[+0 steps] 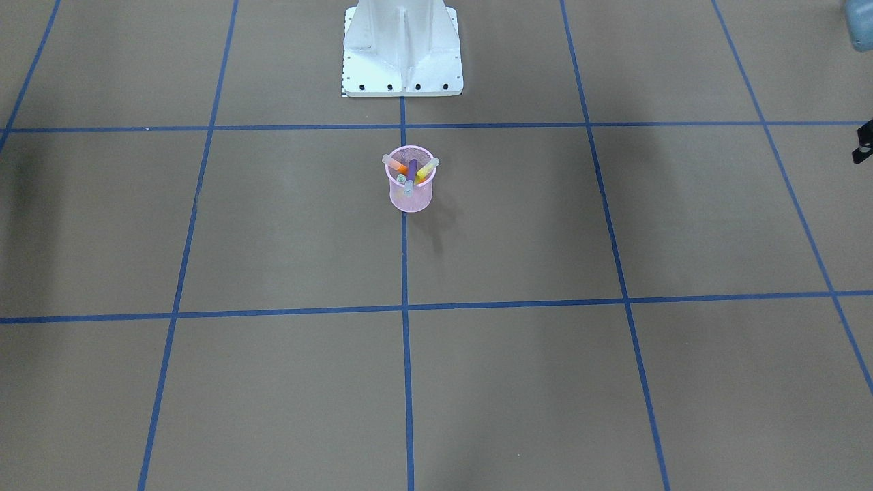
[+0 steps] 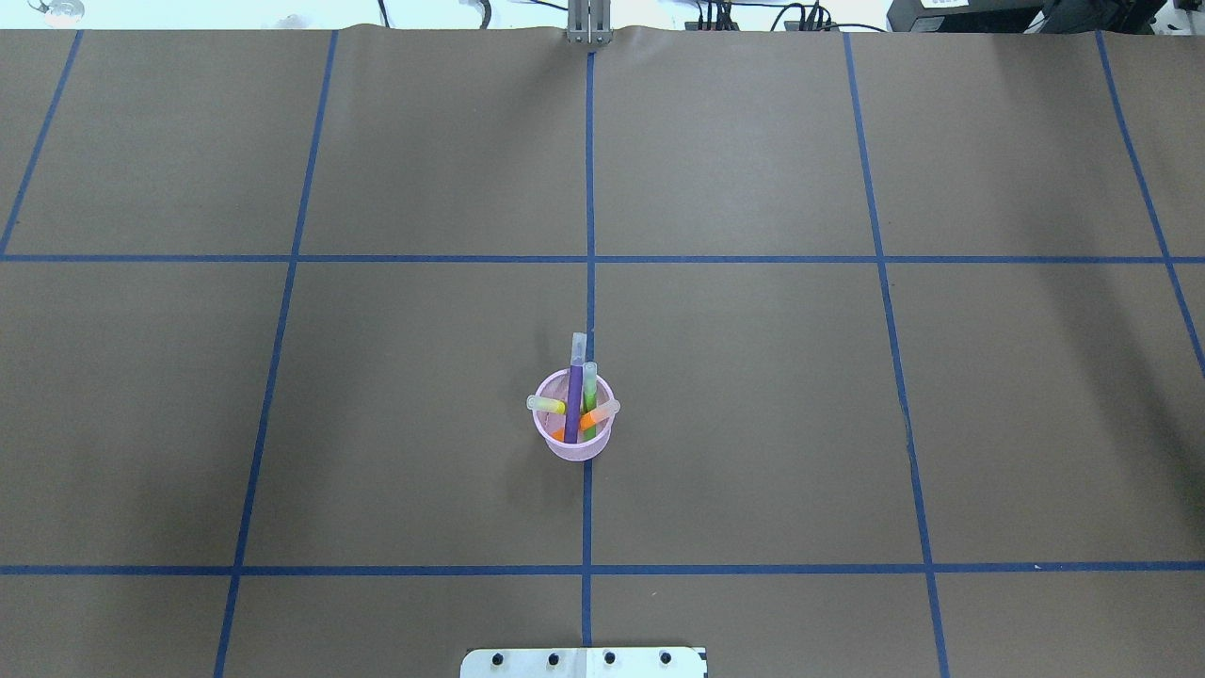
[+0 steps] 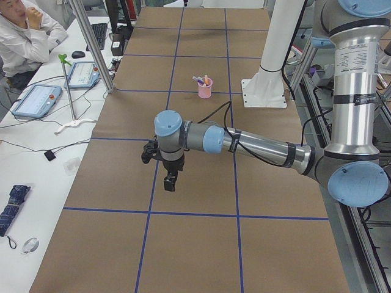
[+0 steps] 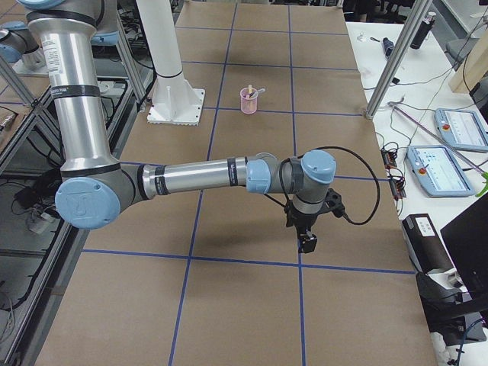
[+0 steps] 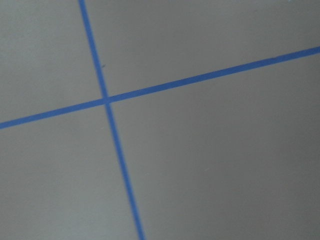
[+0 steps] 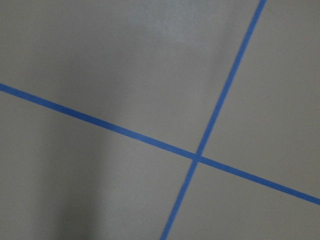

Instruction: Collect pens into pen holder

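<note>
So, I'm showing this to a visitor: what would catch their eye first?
The pink pen holder, standing alone on the table's middle tape line, with four bright pens fanned out of it. Then the left arm and right arm, each stretched out well above the table, far from the holder.

I am watching the brown table [image 2: 753, 395] carrying a blue tape grid [image 2: 424, 258], pink pen holder [image 2: 574, 450] and white robot base [image 1: 402, 65].
</note>
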Motion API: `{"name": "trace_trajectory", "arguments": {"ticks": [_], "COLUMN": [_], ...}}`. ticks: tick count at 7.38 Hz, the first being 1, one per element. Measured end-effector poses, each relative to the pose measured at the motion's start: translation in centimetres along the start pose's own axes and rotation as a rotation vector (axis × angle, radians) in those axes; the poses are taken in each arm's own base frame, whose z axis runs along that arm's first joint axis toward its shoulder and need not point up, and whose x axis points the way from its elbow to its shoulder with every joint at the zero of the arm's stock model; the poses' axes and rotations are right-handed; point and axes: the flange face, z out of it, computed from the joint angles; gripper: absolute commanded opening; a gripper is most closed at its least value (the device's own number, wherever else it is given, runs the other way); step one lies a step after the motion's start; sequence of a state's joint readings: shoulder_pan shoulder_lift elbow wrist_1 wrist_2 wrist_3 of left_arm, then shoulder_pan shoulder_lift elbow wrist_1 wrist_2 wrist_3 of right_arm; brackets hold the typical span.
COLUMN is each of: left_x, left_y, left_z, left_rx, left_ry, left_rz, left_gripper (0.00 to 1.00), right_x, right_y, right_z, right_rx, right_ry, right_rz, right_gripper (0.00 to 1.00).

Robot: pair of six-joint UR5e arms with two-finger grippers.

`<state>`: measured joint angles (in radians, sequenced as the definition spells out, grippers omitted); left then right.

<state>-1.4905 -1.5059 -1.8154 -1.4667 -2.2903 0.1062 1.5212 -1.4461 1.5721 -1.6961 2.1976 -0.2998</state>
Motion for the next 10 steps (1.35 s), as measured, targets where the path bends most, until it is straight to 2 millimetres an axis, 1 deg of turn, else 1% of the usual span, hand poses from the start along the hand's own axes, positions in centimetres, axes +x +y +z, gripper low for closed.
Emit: {"name": "trace_trajectory", "arguments": {"ticks": [1,2,3,4,5,6,8,10], "left_x": [-3.1,-5.3,-5.9,-5.6,-5.3,-5.4,-5.7,-5.5], "left_y": [2.0,4.7,6.9,8.6,9.6,10.0,10.1,9.9], "left_z": [0.0,-0.3,-0.9,-1.5,-1.7,-1.4,-0.7,-1.0], "left_rx": [-0.002,0.003,0.015,0.025,0.028,0.025,0.024,0.031], "left_ry": [0.004,0.005,0.004,0.002,0.003,0.012,0.039,0.044], "left_rz": [-0.015,-0.031,-0.034,-0.032,-0.033,-0.038,-0.049,-0.042], "left_gripper": [1.0,1.0,1.0,1.0,1.0,1.0,1.0,1.0], "right_x": [1.4,2.2,2.7,3.1,3.3,3.5,4.0,4.8], "right_y": [1.3,2.1,2.5,2.8,3.0,3.2,3.7,4.6], "right_z": [0.4,0.6,1.0,1.4,1.7,2.1,2.5,2.4], "right_rx": [-0.008,-0.012,-0.018,-0.026,-0.032,-0.039,-0.048,-0.045], "right_ry": [-0.002,-0.003,-0.005,-0.009,-0.011,-0.015,-0.021,-0.023], "right_rz": [0.019,0.034,0.045,0.054,0.064,0.076,0.098,0.129], "right_gripper": [1.0,1.0,1.0,1.0,1.0,1.0,1.0,1.0]}}
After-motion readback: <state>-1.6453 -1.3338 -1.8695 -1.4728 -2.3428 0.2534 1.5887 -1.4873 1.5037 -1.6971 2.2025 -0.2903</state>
